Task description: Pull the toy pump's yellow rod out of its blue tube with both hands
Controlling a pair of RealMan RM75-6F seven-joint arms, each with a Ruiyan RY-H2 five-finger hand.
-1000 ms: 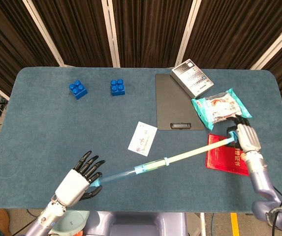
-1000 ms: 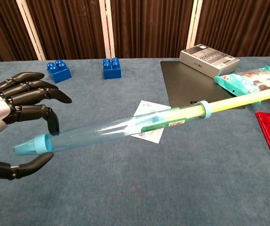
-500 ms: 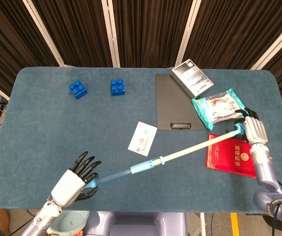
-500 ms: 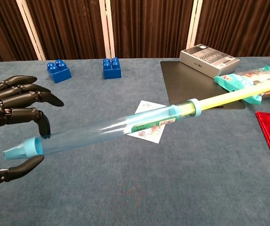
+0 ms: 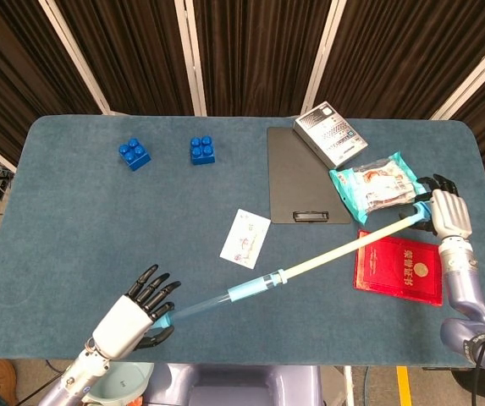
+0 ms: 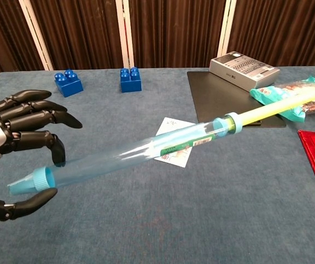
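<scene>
Chest view: the left hand [image 6: 3,159] pinches the blue tube [image 6: 130,157] by its capped end, above the table [image 5: 81,211]. Farther off, the right hand [image 5: 449,213] has drawn the yellow rod [image 5: 348,249] further out (nearly free, probably).

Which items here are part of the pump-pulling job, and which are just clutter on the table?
In the job:
blue tube
yellow rod
left hand, holding the tube's end
right hand, holding the rod's end

Lying about:
two blue blocks
black clipboard
grey box
snack packet
red booklet
paper card
</scene>
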